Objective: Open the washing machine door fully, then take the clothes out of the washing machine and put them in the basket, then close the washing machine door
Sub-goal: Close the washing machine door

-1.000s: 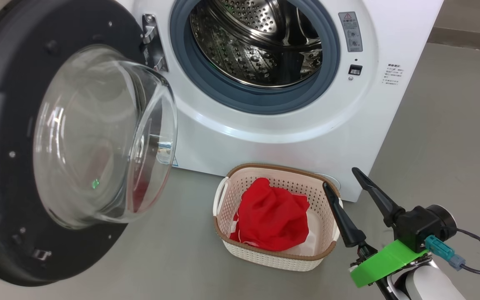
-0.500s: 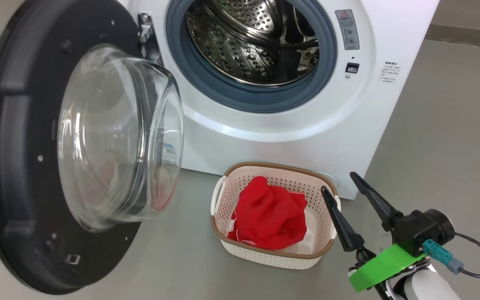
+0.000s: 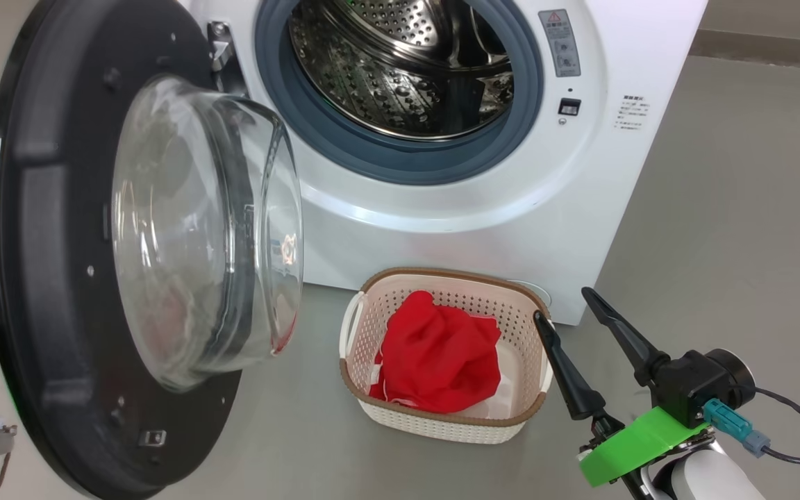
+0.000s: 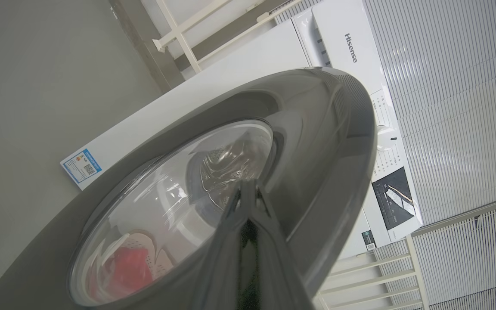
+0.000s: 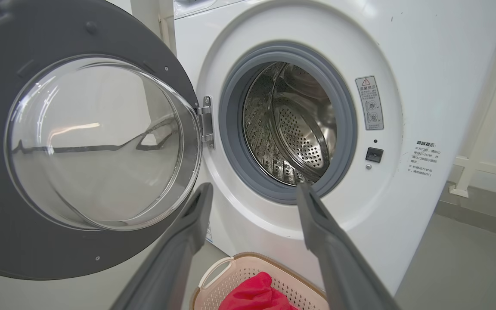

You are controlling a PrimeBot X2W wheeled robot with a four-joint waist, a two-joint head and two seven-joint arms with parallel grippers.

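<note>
Nearest, the right gripper (image 3: 561, 305) holds its two long dark fingers spread wide with nothing between them, just beside the small cream-white perforated plastic basket (image 3: 442, 425) with a brown woven-look rim. Crumpled bright red clothes (image 3: 438, 361) lie in that basket on the grey floor (image 3: 719, 208). The left gripper (image 4: 248, 186) is pinched together and empty, its tips seemingly touching the outer face of the large round black-rimmed door (image 3: 46, 208) with its glass bowl, which stands swung out. Behind is the white boxy washing machine (image 3: 580, 208), its perforated steel drum (image 3: 372, 76) exposed.

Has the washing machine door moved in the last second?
Yes. The washing machine door has swung toward the grey rubber ring, partly closing.
</note>
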